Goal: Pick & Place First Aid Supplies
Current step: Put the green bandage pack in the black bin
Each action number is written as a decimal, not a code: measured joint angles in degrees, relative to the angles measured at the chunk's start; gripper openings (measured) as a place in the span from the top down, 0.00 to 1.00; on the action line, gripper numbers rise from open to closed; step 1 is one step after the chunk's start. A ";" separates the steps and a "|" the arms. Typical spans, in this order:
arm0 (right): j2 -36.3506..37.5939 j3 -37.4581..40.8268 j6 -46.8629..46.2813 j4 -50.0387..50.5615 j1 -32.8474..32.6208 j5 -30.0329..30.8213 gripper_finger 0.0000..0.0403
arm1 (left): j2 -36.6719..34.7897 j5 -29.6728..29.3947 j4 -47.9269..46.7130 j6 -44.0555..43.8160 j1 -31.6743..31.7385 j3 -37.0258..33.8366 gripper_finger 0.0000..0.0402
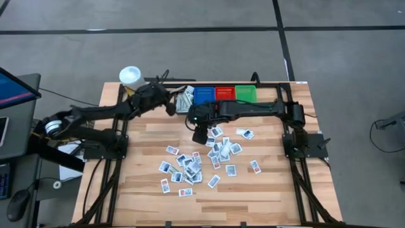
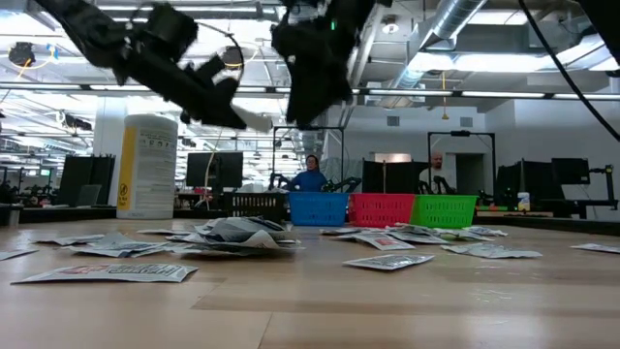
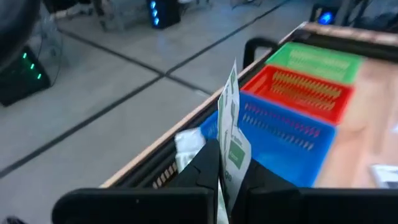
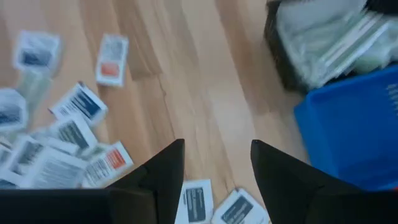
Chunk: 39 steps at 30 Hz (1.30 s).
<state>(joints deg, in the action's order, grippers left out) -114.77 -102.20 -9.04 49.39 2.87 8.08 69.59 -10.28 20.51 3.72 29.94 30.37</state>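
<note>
My left gripper (image 3: 219, 155) is shut on a white packet with green print (image 3: 231, 118), one of the first aid supplies. It hovers at the table's far left (image 1: 169, 107), next to a black bin (image 1: 185, 98) stuffed with packets. My right gripper (image 4: 217, 155) stands open above the wood with nothing between its fingers, near the pile's far edge (image 1: 201, 135). Many small packets (image 1: 196, 166) lie flat and scattered across the middle of the table. My left gripper pinches the packet's near end (image 3: 235, 163) between its two fingers. The fingers come nearly level from the table's left. The packet stands on edge and sticks out past the fingertips, lifted clear of the table and the bins.
A blue bin (image 1: 204, 95), a red bin (image 1: 224, 94) and a green bin (image 1: 245, 94) stand in a row at the far edge. A white tub (image 1: 130, 76) stands at the far left corner. Bare wood lies along the near edge (image 1: 209, 206).
</note>
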 joint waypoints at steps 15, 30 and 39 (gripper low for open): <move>0.17 8.28 -1.78 -5.35 -0.99 -0.67 0.57 | 13.39 0.11 10.11 -2.53 1.97 0.00 0.98; 0.14 8.62 -3.02 -5.32 -2.75 -0.73 0.58 | 14.57 1.38 10.78 -2.51 2.00 0.00 0.80; 0.14 8.60 -4.44 -5.28 -3.26 -0.70 0.57 | 14.57 2.74 8.66 -2.59 1.49 0.00 0.66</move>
<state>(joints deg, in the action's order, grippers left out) -114.63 -93.60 -13.48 44.11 -0.38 7.38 84.16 -7.54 29.17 1.12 31.43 30.37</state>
